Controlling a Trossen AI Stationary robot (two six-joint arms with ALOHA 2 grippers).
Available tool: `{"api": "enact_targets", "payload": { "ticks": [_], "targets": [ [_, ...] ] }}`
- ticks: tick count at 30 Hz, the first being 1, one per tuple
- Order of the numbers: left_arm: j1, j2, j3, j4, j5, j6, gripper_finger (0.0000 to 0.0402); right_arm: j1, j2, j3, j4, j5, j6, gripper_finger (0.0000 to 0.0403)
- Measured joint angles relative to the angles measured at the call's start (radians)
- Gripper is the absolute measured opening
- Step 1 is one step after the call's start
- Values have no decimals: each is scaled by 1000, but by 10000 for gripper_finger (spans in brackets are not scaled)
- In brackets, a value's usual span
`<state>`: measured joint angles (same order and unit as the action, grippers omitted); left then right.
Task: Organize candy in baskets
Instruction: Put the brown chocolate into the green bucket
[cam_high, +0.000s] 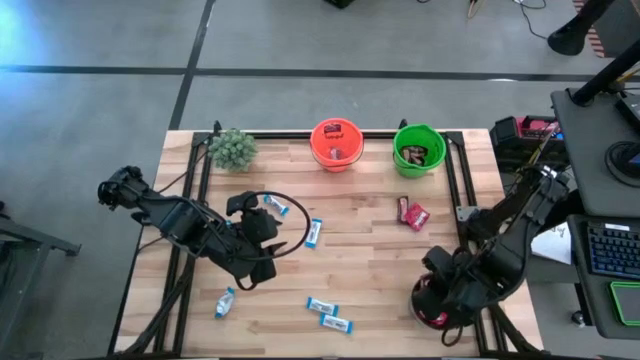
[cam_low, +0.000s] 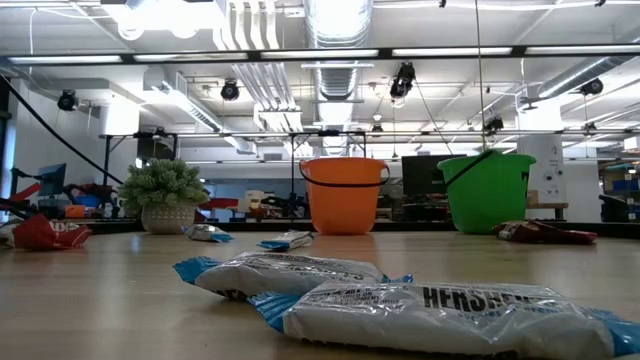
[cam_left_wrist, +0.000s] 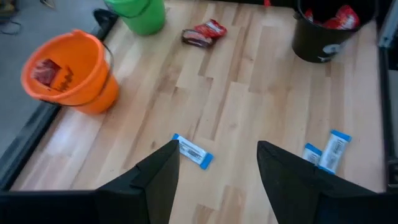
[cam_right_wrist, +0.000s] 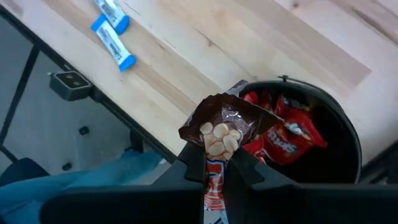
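The right gripper (cam_right_wrist: 214, 167) is clamped on a candy packet (cam_right_wrist: 222, 127), brown and red with pale pieces pictured on it, and holds it by one end so that the packet's long axis runs out from the fingertips toward the black basket (cam_right_wrist: 336, 168). In the right wrist view the packet's free end sits at the near rim of that basket, over or just beside the edge; whether it is fully above the opening cannot be settled from this view. The basket already holds several red packets (cam_right_wrist: 289, 138). In my judgement the coming move turns on that small offset: the packet must be carried further over the mouth before release, otherwise it may catch on the rim and fall to the table (cam_high: 370, 250). The left gripper (cam_left_wrist: 217, 163) stands half open and empty above the table, with a blue-and-white bar (cam_left_wrist: 193, 152) lying just ahead, between its fingers, its long axis set at a slant across the gap. By the high view the left arm is the nearer to the blue-and-white bars at mid-table, the right arm the nearer to the black basket at the front right corner. The high view shows the orange basket (cam_high: 335, 146) and green basket (cam_high: 418, 150) at the far edge, but the right arm hides the held packet there. The low view shows two further bars (cam_low: 420, 315) close up and neither gripper.
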<state>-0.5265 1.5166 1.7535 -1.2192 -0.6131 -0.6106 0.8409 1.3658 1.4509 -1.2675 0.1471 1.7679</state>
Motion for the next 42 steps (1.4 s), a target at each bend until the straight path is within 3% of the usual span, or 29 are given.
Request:
{"api": "enact_targets", "payload": {
  "ticks": [8,21,32,37,42],
  "targets": [
    [0,0,0,0,40,26,197,-1,7,0,-21,-115,14,13],
    [0,0,0,0,40,26,197,-1,11,0,-21,-119,2,13],
    [0,1,0,-1,14,63,197,-70,-15,0,-224,59,-24,13],
    [4,-1,0,-20,-73,97,197,-179,-67,0,-301,160,-126,13],
    [34,-21,0,-53,-85,101,197,-338,-158,0,-302,254,-316,13]
  ]
}}
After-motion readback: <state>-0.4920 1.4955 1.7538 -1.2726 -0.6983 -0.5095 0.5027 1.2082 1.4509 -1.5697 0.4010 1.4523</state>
